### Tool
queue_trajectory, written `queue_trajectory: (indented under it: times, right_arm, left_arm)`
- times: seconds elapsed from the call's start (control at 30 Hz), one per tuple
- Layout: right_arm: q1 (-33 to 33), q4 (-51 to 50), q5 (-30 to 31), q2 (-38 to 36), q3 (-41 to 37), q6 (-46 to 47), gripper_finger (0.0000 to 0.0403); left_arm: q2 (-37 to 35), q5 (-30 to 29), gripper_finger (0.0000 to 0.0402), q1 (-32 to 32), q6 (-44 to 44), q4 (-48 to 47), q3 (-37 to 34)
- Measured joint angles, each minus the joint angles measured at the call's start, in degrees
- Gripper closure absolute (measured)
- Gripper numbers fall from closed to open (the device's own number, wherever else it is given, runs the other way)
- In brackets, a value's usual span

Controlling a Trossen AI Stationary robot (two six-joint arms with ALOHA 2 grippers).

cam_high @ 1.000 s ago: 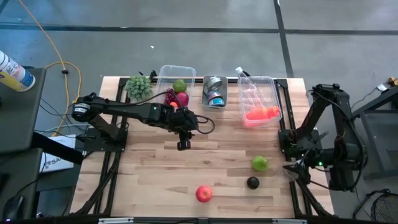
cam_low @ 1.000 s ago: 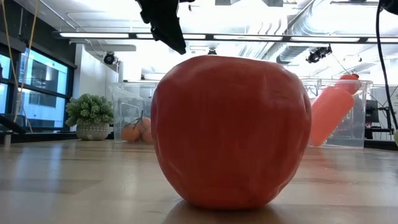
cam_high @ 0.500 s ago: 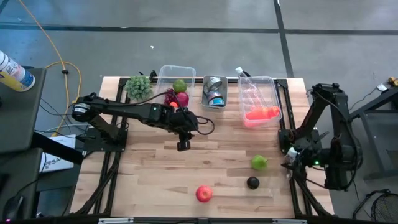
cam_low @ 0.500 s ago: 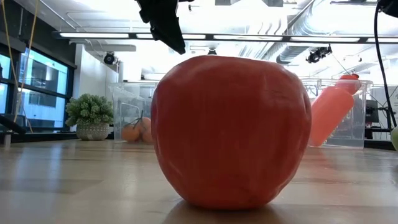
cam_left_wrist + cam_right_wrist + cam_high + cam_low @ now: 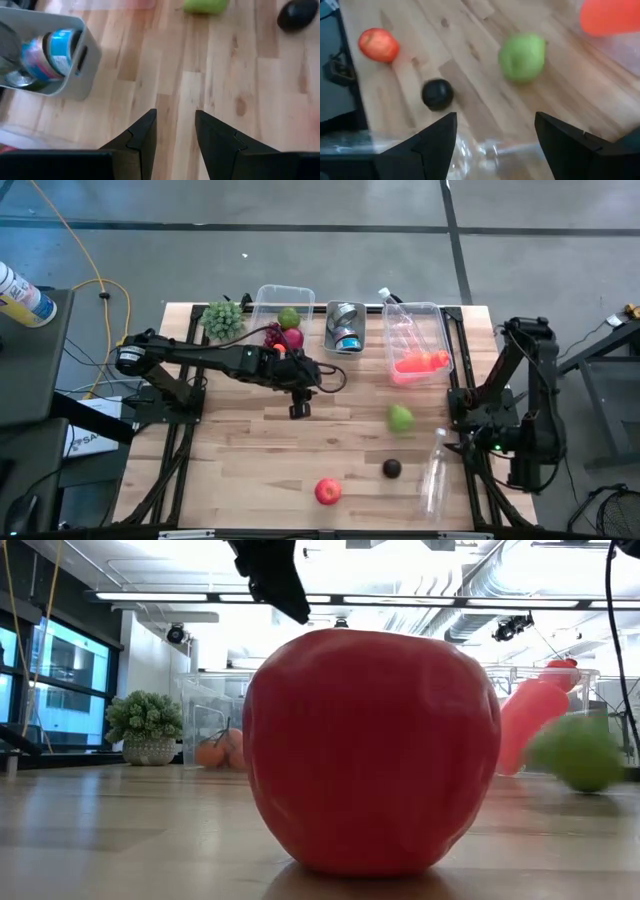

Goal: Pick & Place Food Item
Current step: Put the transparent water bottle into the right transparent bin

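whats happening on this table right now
A two-armed robot is sorting food into bins. The left gripper hangs empty over the middle of the table, in front of the bin of fruit. The right gripper is open at the table's right edge, beside a clear plastic bottle lying on its side. A green apple, a dark round fruit and a red apple sit loose on the wood.

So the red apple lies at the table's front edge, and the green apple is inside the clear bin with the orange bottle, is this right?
Not quite. The green apple lies on the bare table, outside the clear bin holding the orange bottle; the high view shows it. The red apple is near the front edge.
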Motion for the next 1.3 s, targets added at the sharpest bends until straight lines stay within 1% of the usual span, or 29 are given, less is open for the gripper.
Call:
queue_trajectory:
  times: [0.1, 0.2, 0.37, 0.5, 0.6, 0.73, 0.8, 0.83, 0.9, 1.03, 1.13, 1.17, 1.23, 1.3]
  right_arm:
    - [-1.6, 0.3, 1.6, 0.2, -1.9, -0.6, 0.0144]
    - [-2.9, -0.1, 5.1, 0.6, -1.7, -4.7, 0.0144]
    - [-6.4, -1.4, 15.8, 0.6, -0.7, -11.7, 0.0144]
    - [-9.1, -0.3, 21.9, 0.6, -0.6, -13.4, 0.0144]
    - [-11.5, 3.2, 24.9, 0.6, -0.6, -14.3, 0.0144]
    - [-14.2, 6.4, 28.4, 0.5, -0.6, -21.9, 0.0144]
    - [-15.4, 8.5, 28.3, 0.5, -0.6, -26.4, 0.0144]
    - [-16.2, 9.6, 26.8, 0.5, -0.6, -28.6, 0.0144]
    - [-18.3, 11.6, 21.4, 0.5, -0.6, -31.1, 0.0144]
    - [-24.8, 12.9, 5.9, 0.5, -0.6, -31.0, 0.0144]
    - [-31.9, 13.1, -4.6, 0.3, -0.5, -31.0, 0.0144]
    - [-34.6, 13.1, -8.3, 0.3, -0.3, -32.3, 0.0144]
    - [-40.3, 13.9, -14.7, 0.2, 0.2, -38.2, 0.0144]
    - [-46.1, 15.8, -19.3, 0.2, 0.9, -45.8, 0.0144]
  left_arm:
    - [0.0, -0.8, 0.0275, 0.0, -1.4, 0.0, 0.0]
    - [0.0, -0.8, 0.0275, 0.0, -1.9, 0.0, 0.0]
    - [0.0, -0.8, 0.0275, 0.0, -1.8, 1.5, 0.0]
    - [0.0, -0.8, 0.0275, 0.0, -1.8, 2.7, 0.0]
    - [0.0, -0.8, 0.0275, 0.0, -2.0, 3.2, 0.0]
    - [0.0, -0.7, 0.0275, 0.0, -2.0, 4.0, 0.0]
    - [0.0, -0.6, 0.0275, 0.0, -2.9, 4.1, 0.0]
    - [0.0, -0.6, 0.0275, 0.0, -3.5, 4.1, 0.0]
    - [0.0, -0.6, 0.0275, 0.0, -4.1, 4.1, 0.0]
    - [0.0, -0.6, 0.0275, 0.0, -3.9, 4.1, 0.0]
    - [0.0, -0.6, 0.0275, 0.0, -3.5, 4.1, 0.0]
    - [0.0, -0.6, 0.0275, 0.0, -3.3, 4.1, 0.0]
    - [0.0, -0.7, 0.0275, 0.0, -2.0, 4.0, 0.0]
    - [0.0, -0.7, 0.0275, 0.0, -0.4, 3.6, 0.0]
